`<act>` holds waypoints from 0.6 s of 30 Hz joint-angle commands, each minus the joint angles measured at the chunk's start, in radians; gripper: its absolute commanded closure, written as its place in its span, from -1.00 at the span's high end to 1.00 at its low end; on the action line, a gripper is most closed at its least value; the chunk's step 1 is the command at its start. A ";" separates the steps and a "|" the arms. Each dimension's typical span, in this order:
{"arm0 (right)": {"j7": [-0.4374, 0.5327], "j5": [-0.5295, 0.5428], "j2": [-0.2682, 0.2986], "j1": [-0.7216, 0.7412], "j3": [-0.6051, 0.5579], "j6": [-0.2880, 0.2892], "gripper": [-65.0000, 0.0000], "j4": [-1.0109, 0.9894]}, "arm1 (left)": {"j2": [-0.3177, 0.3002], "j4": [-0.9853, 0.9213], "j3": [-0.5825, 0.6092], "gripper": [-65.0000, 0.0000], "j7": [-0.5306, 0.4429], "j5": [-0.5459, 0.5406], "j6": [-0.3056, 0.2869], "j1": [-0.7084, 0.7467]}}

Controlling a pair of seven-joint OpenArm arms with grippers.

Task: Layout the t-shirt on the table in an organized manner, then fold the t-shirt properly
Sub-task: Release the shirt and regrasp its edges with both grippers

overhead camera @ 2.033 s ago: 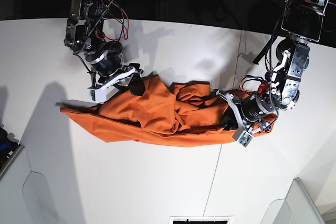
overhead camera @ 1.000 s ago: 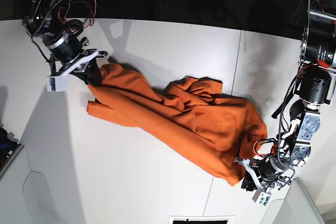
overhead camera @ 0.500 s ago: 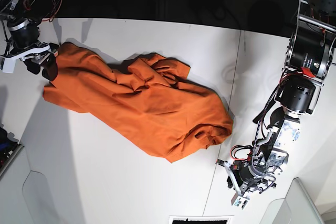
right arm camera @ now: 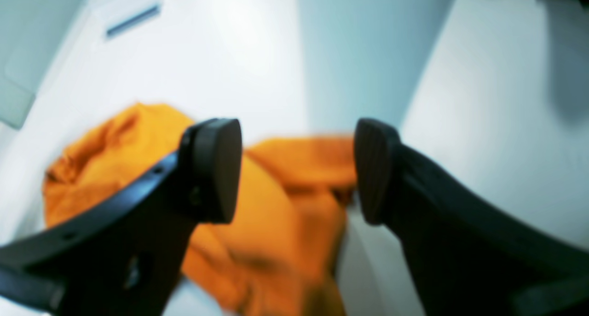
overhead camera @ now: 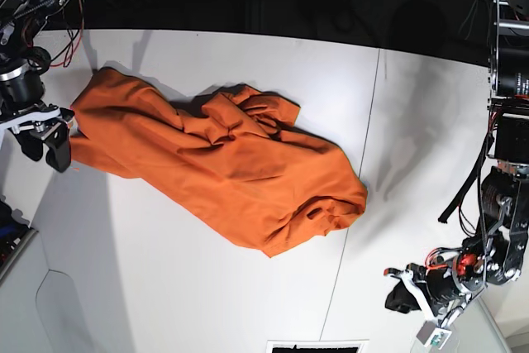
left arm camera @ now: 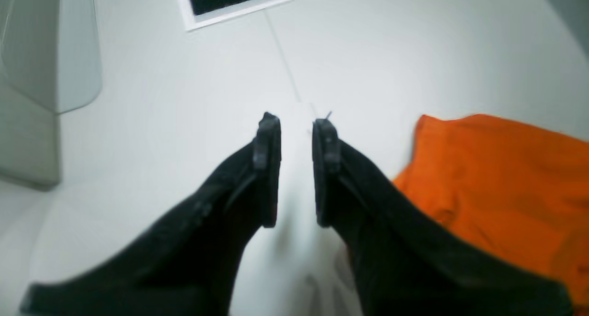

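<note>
Base view is pretty bright and evenly lit from above, and the flat matte white bench (overhead camera: pixel 207 287) comes out clean with no real glare. The rumpled plain orange cloth t-shirt (overhead camera: pixel 223 163) throws a soft shadow along its far edge, and the arms drop faint grey shadows too. Background past the bench is basically black. Straight edges bow out toward the corners, fisheye style. Right wrist view is badly smeared and soft all over, with a bluish cast. Left wrist view is only mildly soft.

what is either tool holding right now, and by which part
Nothing is held. The right tool is open beside the t-shirt; the left tool has a bare gap over the table.
</note>
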 commanded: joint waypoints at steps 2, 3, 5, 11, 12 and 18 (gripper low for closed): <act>0.029 -0.016 0.011 0.053 -0.047 0.008 0.17 -0.008 | -0.019 0.059 -0.030 -0.53 -0.005 -0.014 -0.007 0.026; 0.036 -0.037 0.010 0.069 -0.076 0.008 0.17 -0.025 | -0.024 0.080 -0.037 -0.53 -0.003 -0.014 -0.006 0.060; 0.068 -0.090 0.011 0.098 -0.147 0.008 0.17 -0.071 | -0.034 0.121 -0.038 -0.53 -0.002 -0.014 -0.008 0.133; 0.154 -0.298 0.011 0.224 -0.348 0.007 0.17 -0.326 | -0.037 0.257 -0.037 -0.53 0.000 -0.037 -0.052 0.336; 0.180 -0.324 0.015 0.240 -0.369 0.004 0.17 -0.375 | -0.037 0.281 -0.037 -0.53 0.000 -0.035 -0.052 0.368; 0.270 -0.383 0.056 0.304 -0.465 -0.019 0.17 -0.639 | 0.002 0.298 -0.037 0.00 -0.021 0.066 -0.045 0.517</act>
